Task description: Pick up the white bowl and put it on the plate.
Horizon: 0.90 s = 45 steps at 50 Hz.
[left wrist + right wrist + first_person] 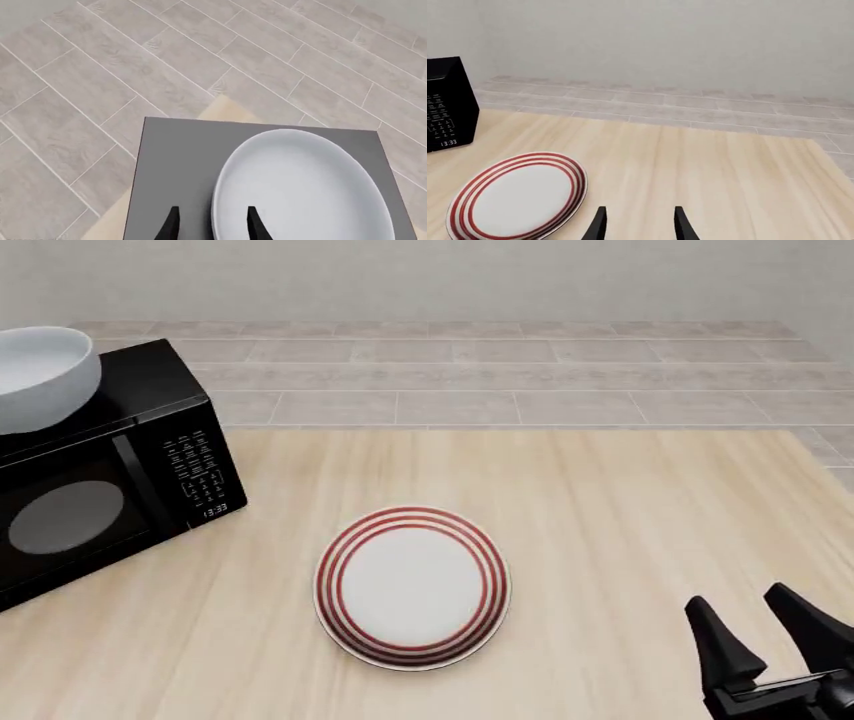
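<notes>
The white bowl (pixel 40 375) sits on top of a black microwave at the far left of the table; it also shows in the left wrist view (pixel 303 187). The red-ringed plate (pixel 411 585) lies flat on the table's middle front and also shows in the right wrist view (pixel 517 197). My left gripper (pixel 213 225) is open above the microwave, one finger over the bowl's near rim and one outside it; it is out of the front view. My right gripper (pixel 761 625) is open and empty at the front right, right of the plate.
The black microwave (pixel 107 490) stands on the table's left side, door and keypad facing front; its grey top (pixel 180 165) carries the bowl. A tiled floor lies beyond the table's far edge (pixel 507 430).
</notes>
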Each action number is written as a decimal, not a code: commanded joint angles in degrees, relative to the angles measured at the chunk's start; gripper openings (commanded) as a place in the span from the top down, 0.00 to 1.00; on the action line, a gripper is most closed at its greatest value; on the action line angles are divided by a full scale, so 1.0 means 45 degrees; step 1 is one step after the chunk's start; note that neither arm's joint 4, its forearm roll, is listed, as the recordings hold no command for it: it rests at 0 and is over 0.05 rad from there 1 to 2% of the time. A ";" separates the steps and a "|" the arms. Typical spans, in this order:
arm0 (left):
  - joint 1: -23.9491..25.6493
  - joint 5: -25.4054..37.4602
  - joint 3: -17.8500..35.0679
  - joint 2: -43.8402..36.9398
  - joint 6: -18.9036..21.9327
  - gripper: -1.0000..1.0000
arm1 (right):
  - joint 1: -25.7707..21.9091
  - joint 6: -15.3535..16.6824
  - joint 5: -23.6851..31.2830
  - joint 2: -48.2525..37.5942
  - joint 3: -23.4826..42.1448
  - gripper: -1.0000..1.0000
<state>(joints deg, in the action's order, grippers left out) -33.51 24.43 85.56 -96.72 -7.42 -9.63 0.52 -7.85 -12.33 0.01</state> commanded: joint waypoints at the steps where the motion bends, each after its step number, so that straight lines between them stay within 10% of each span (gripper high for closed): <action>1: -0.0077 -0.0316 -0.0115 -0.0438 0.0134 0.00 | -0.0010 -0.0079 -0.0164 -0.0189 0.0000 0.00; 22: 0.0033 -0.0692 -0.0289 -0.0715 0.0258 0.00 | -0.0048 -0.0056 -0.0468 -0.0530 0.0000 0.00; 23: -0.0054 -0.0689 -0.0370 -0.0693 0.0361 1.00 | -0.0076 -0.0057 -0.0418 -0.0470 0.0000 0.00; 45: 0.0459 -0.0288 -0.0334 0.0176 -0.0209 1.00 | -0.0077 -0.0004 -0.0581 -0.0682 0.0000 0.00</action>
<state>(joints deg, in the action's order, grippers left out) -33.59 21.76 83.77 -97.21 -6.72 -9.93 0.37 -10.27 -15.15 0.00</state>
